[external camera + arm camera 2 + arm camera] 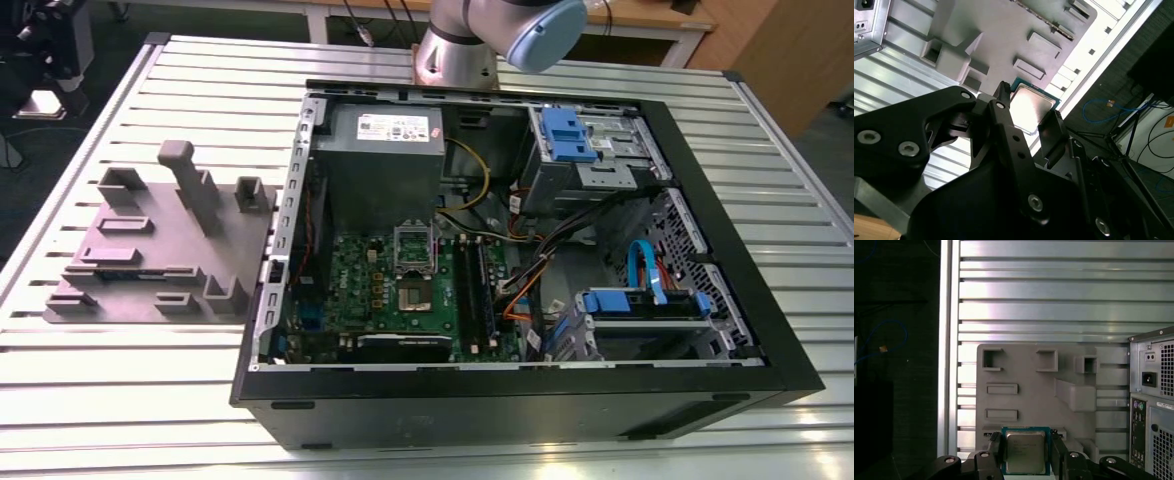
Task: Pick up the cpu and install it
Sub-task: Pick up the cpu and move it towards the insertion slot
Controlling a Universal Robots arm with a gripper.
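Where your gripper [1026,451] ends, closest to both wrist cameras, its two black fingers [996,449] are closed on the cpu [1025,455], one pressed against each of two opposite edges. The cpu is a small flat square with a dull silver metal top and a thin green rim. Its top faces the first wrist view squarely, level between the fingers. It looks to hang in the air, apart from everything beneath it.

Treat it as light, thin and stiff. It will not bend, but the smooth narrow edges give little to hold, so a slack squeeze could let it slip or tilt. Its underside is likely delicate. The edges, where the fingers have it, are the right place to hold; leave the top and underside alone.

Beyond the cpu lies a grey moulded tray [1024,377] with square and oblong pockets, resting on a table [1054,290] of silver metal slats. Just beside the tray stands the back panel of a computer case [1154,405], with its power inlet and ports.

Farther off, in the exterior view, the case lies on its side with the cover off, to the exterior view's right of the tray. Inside is a green circuit board [360,270] with a rectangular metal socket [418,293] near its middle. A grey power supply [384,130] sits behind the board, and the arm [467,45] rises past the far edge of the case.
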